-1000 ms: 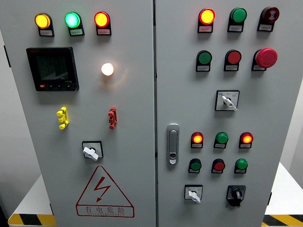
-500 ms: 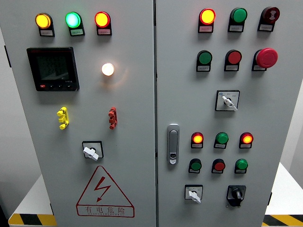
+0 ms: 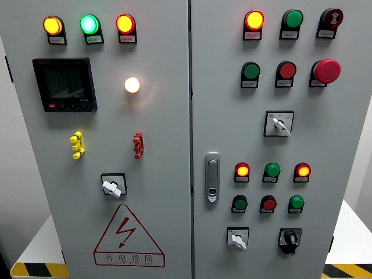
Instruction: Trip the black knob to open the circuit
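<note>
Neither hand was in view — finger state could not be told. Black knob sat untouched at the panel's lower right — whole task remained.

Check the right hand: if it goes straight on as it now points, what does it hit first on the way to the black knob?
Can't say: neither hand shows in the head view, so there is no pointing direction to extend. The black knob sits at the lower right of the right door, beside a white rotary switch, with nothing in front of it.
</note>
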`<action>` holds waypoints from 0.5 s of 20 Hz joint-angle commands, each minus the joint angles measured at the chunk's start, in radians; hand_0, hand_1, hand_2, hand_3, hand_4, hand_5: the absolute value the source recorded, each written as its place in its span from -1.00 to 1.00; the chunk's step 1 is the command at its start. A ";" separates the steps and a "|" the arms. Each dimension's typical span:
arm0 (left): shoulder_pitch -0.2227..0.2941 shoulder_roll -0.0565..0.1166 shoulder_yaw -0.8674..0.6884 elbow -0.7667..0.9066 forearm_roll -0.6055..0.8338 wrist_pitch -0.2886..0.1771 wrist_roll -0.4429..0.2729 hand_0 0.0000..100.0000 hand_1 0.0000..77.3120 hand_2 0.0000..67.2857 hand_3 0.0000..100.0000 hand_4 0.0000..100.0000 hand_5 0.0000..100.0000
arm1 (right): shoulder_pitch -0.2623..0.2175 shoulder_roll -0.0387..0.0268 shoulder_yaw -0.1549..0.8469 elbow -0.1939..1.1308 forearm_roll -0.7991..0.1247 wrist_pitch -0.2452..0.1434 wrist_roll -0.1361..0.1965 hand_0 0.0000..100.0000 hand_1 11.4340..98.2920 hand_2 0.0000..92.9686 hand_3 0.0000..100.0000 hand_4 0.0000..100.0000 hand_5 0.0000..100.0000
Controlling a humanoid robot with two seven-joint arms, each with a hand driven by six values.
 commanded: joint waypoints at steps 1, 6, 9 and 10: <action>0.000 0.001 0.000 0.000 0.000 0.000 0.000 -1.00 -0.92 -0.62 -0.57 -0.87 -0.97 | 0.042 0.0003 -0.001 0.005 0.001 -0.019 -0.015 0.30 -0.23 -1.00 0.12 0.33 0.43; 0.000 0.001 0.000 0.000 0.000 0.000 0.000 -1.00 -0.92 -0.62 -0.57 -0.87 -0.97 | 0.128 -0.0028 -0.001 0.000 0.006 -0.051 -0.041 0.35 -0.21 -1.00 0.43 0.56 0.65; 0.000 0.001 0.000 0.000 0.000 0.000 0.000 -1.00 -0.92 -0.62 -0.57 -0.87 -0.97 | 0.148 -0.0013 -0.001 0.000 0.008 -0.056 -0.052 0.37 -0.20 -1.00 0.59 0.67 0.84; 0.000 -0.001 0.000 0.000 0.000 0.000 0.000 -1.00 -0.92 -0.62 -0.57 -0.87 -0.97 | 0.151 -0.0013 -0.001 0.000 0.008 -0.056 -0.054 0.38 -0.20 -1.00 0.62 0.69 0.87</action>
